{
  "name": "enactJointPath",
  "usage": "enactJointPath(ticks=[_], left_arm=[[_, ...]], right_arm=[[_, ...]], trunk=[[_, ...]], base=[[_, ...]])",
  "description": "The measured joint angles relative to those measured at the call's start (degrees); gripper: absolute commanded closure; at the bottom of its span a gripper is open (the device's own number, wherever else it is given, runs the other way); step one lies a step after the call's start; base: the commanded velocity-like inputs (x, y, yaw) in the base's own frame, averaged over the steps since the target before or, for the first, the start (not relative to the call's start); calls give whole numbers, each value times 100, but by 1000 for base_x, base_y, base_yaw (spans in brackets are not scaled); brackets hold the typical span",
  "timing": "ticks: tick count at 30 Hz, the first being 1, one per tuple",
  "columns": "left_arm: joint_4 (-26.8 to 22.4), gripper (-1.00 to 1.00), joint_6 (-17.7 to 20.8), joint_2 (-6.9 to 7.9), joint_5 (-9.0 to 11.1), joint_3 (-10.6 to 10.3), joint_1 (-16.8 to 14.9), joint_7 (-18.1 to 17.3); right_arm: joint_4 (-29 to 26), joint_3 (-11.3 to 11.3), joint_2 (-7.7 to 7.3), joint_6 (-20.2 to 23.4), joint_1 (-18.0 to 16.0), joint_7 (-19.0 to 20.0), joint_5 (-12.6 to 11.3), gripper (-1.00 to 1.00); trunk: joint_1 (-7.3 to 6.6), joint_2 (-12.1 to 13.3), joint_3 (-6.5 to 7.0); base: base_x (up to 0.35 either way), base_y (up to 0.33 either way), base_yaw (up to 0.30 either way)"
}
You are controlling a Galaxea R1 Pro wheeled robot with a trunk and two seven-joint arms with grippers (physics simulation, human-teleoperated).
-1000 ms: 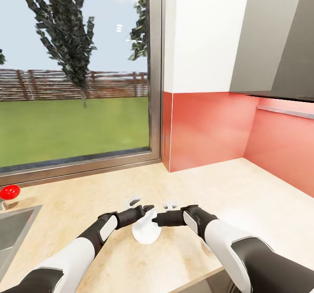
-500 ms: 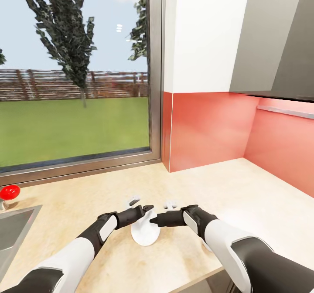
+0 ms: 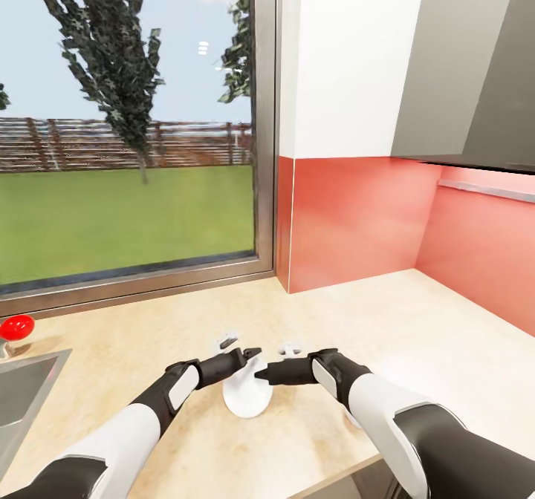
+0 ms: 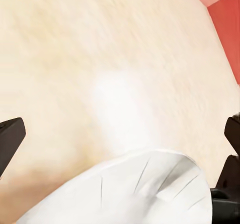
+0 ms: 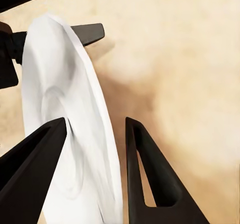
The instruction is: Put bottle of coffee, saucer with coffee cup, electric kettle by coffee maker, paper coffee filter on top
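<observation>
**Saucer between both grippers at the counter**

Saucer [image 3: 247, 396] first: you have it near the front edge of the counter [image 3: 416, 336], at about 6 o'clock in the head view, tipped up on edge rather than lying flat. In the right wrist view the saucer [image 5: 65, 134] stands edge-on, its rim running between your right gripper's [image 5: 95, 154] two dark fingers, which sit partly apart on either side of it. Whether they actually press on the rim you cannot tell. Your left gripper [image 3: 249, 353] reaches in from 7 o'clock, its tip at the saucer's upper edge; in the left wrist view the white ribbed saucer [image 4: 145, 189] lies between its fingers, which stand wide apart, and contact is unclear. Your right gripper [image 3: 261, 373] comes in from 5 o'clock, meeting the left almost tip to tip.

Further out, a sink [image 3: 22, 395] sits at 9 o'clock with a red knob [image 3: 15, 327] behind it. Beyond that are the window [image 3: 134, 135] and the red backsplash [image 3: 357, 217].
</observation>
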Motion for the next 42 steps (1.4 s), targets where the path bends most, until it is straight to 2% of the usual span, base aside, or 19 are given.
enactJointPath(ticks=[3, 5, 9, 12, 16, 19, 23, 25, 26, 28, 33, 37, 42], left_arm=[[-188, -100, 17, 91, 3, 3, 0, 5], [-304, -100, 32, 243, 7, 2, -7, 7], [-422, -100, 44, 451, 29, -5, -8, 11], [-512, -100, 50, 688, 18, 12, -9, 8], [-565, -100, 51, 897, 19, 12, -9, 8], [-636, -100, 51, 1083, 19, 12, -9, 0], [-723, -100, 49, 1422, 17, 18, -3, -124], [-732, -100, 45, 1776, 11, 21, 3, -625], [-732, -100, 47, 1843, 11, 20, 4, -719], [-731, -100, 51, 1933, -1, 19, 7, -830], [-693, -100, 46, 2019, -9, 14, 15, -895], [-692, -100, 39, 2024, 0, 4, 32, -904], [-686, -100, 39, 2021, 7, 3, 42, -904]], right_arm=[[-19, 1, 0, 0, 0, 1, -3, 100], [-32, 3, 0, -1, 0, 1, -3, 100], [-52, -3, 0, -1, 0, 1, -3, 100], [-60, -12, 0, 0, 0, 0, -3, 100], [-91, -18, 0, -1, 0, 0, -5, 100], [-565, -20, 0, 4, 0, -1, -9, 100], [-906, -11, 0, -2, 0, -8, 4, 100], [-1185, -19, 0, -3, -1, -10, -2, 100], [-1267, -10, 0, -3, 0, -10, 7, 100], [-1397, -5, 0, -4, 0, -9, 9, 100], [-1619, -6, 0, -3, 0, 5, -1, 100], [-1976, 19, 0, -15, 0, 15, -4, 100], [-2009, 22, 0, -17, 0, 16, -6, 100]], trunk=[[0, 0, 0], [0, 0, 0], [0, 0, 0], [0, 0, 0], [0, 0, 0], [0, 0, 0], [0, 0, 0], [0, 0, 1], [0, 0, 0], [0, 0, 0], [0, 0, 0], [2, 2, 0], [3, 1, 0]], base=[[0, 0, 0], [0, 0, 0], [0, 0, 0], [0, 0, 0], [0, 0, 0], [0, 0, 0], [0, 0, 0], [0, 0, 0], [0, 0, 0], [0, 0, 0], [0, 0, 0], [-116, 0, 0], [-318, 0, 0]])
